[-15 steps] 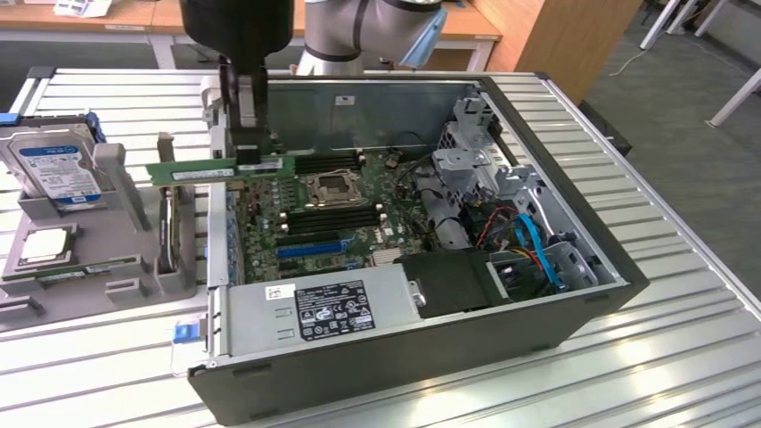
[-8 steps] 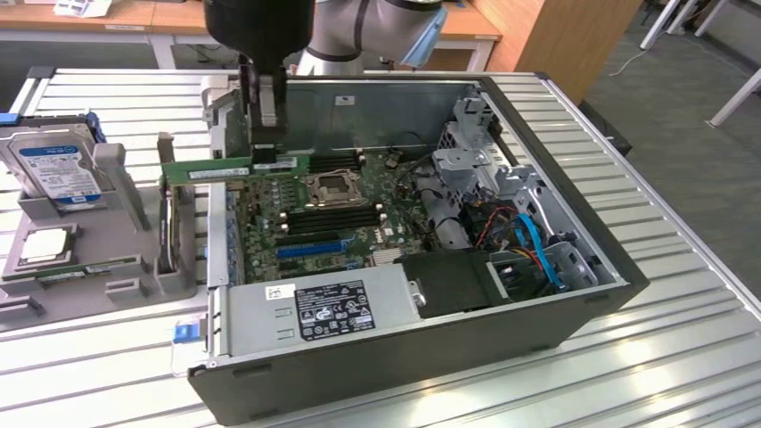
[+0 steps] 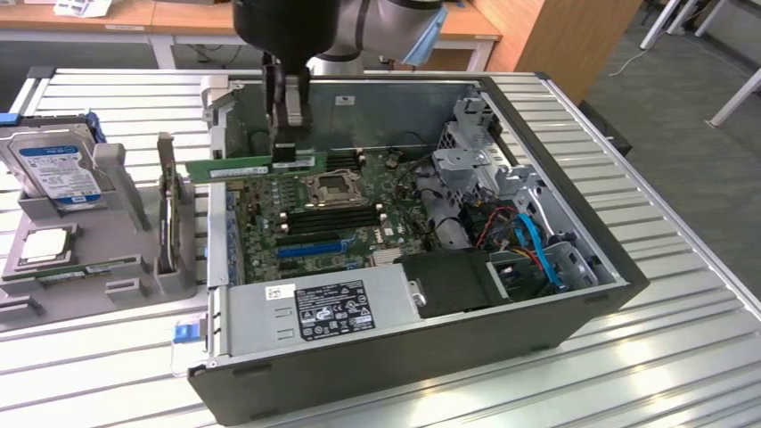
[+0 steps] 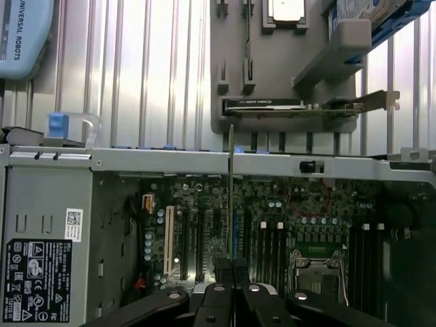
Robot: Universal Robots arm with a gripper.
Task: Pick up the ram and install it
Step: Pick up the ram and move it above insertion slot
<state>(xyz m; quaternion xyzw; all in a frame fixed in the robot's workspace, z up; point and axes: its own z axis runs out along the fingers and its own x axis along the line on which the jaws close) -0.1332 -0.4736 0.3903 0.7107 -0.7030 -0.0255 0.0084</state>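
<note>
In the exterior view, a thin, flat green ram with a white label is seen clamped between the closed black fingers of the gripper, near its end toward the exterior view's right. The stick is held level and on edge above the far part of the green motherboard, inside the open dark metal case, which is set on a ribbed silver table. In the wrist view, the ram is shown edge-on as a narrow line running straight out from the gripper, near the long black slots.
</note>
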